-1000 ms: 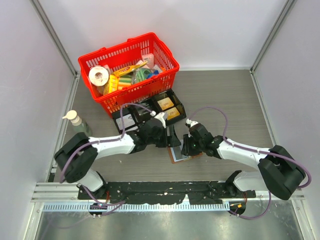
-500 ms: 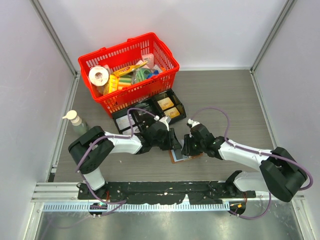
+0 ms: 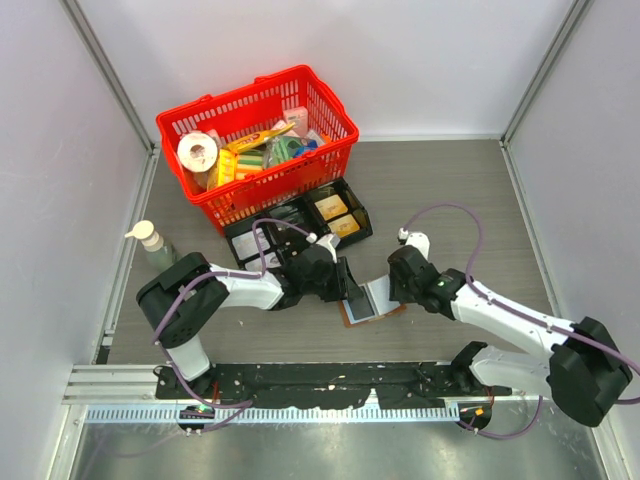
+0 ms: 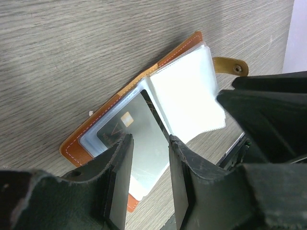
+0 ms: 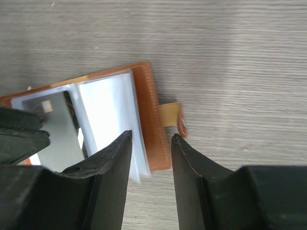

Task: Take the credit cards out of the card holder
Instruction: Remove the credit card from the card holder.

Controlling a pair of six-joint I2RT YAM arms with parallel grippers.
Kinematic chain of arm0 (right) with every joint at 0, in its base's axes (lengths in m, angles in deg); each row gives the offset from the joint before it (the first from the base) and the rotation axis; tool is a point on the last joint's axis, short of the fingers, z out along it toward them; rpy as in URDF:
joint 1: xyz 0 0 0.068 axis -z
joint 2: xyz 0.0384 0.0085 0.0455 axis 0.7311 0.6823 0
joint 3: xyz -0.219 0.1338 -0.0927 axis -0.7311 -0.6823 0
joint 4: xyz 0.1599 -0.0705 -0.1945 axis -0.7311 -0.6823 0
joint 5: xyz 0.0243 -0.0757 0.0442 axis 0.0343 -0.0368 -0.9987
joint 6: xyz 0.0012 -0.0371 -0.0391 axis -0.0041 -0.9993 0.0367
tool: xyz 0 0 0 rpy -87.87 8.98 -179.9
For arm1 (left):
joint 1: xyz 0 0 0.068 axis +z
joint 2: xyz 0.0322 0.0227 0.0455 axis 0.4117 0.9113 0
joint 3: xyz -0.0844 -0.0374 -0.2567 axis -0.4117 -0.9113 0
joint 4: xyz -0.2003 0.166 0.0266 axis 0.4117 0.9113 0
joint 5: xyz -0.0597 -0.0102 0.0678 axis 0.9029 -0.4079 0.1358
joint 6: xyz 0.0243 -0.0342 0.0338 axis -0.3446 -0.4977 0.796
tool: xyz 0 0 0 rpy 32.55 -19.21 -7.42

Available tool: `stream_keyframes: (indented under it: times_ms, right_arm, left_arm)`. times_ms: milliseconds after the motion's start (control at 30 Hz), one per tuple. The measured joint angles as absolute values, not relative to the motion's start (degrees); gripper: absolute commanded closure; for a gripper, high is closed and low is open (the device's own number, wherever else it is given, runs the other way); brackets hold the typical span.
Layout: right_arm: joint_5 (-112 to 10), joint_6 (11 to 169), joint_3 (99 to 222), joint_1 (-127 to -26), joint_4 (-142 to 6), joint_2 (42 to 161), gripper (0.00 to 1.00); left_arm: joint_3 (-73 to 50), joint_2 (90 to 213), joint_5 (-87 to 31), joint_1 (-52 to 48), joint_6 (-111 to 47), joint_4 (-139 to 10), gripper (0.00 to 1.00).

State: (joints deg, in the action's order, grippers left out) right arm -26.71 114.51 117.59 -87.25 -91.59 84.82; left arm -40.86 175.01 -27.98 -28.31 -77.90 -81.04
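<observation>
- Top external view: the two arms reach in from the near edge and meet at mid-table, the left gripper (image 3: 345, 285) and the right gripper (image 3: 398, 288) on either side of the card holder (image 3: 368, 302)
- The card holder lies open and flat on the grey wood-grain table (image 3: 470, 200), brown leather face down, just nearer than the black tray (image 3: 255, 242)
- Left wrist view: the left gripper (image 4: 148, 143) has its jaws at a narrow gap over the near half of the holder, where a grey credit card (image 4: 136, 132) with a small chip sits in a clear sleeve; the card runs in between the fingers, but it cannot be told whether they pinch it
- A second clear sleeve (image 4: 187, 96) fans up from the spine, and the tan snap tab (image 4: 230, 64) sticks out past the far edge
- Right wrist view: the right gripper (image 5: 151, 139) hangs above the holder's tab-side edge, jaws partly apart with that edge showing between them
- Farther back the tray holds yellowish items in its compartments
- A pump bottle (image 3: 150, 240) stands by the left wall
- Farthest, a red basket (image 3: 250, 95) is packed with goods, a white roll (image 3: 197, 150) among them
</observation>
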Motion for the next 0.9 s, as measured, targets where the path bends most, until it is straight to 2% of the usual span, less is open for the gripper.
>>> stream_keyframes:
  times_ms: [167,300,533,600,667,700,767,867,900]
  right_arm:
    - [-23.59,114.34,117.83,-87.22,-94.41,78.27,0.54]
    - [-27.78,112.85,117.83,-87.22,-91.99,73.68,0.54]
    - [-38.51,111.61,117.85,-87.22,-87.27,73.52,0.50]
    - [-41.09,111.65,117.83,-87.22,-86.02,73.85,0.46]
    - [-42.62,112.15,117.65,-87.22,-84.58,73.89,0.37]
    - [-43.19,112.57,117.59,-87.22,-83.90,73.89,0.36]
    - [-43.93,112.61,117.06,-87.22,-82.09,73.78,0.34]
    - [-44.39,112.55,115.08,-87.22,-79.53,72.80,0.24]
    - [-44.37,112.66,114.24,-87.22,-79.07,72.12,0.24]
  left_arm:
    - [-41.08,174.71,-28.40,-28.57,-77.83,-80.97,0.60]
    - [-41.52,174.07,-28.92,-28.70,-77.74,-80.69,0.62]
    - [-41.87,172.04,-30.91,-28.83,-76.52,-77.67,0.61]
    - [-41.74,171.38,-31.66,-28.83,-76.00,-75.73,0.68]
    - [-40.71,171.14,-32.25,-28.83,-74.73,-72.51,0.81]
    - [-39.99,171.14,-32.29,-28.83,-74.05,-71.16,0.83]
    - [-38.72,171.14,-32.20,-28.83,-72.78,-69.87,0.82]
    - [-37.80,171.10,-31.50,-28.83,-71.03,-69.67,0.76]
    - [-37.87,170.90,-31.29,-28.83,-70.62,-69.76,0.76]
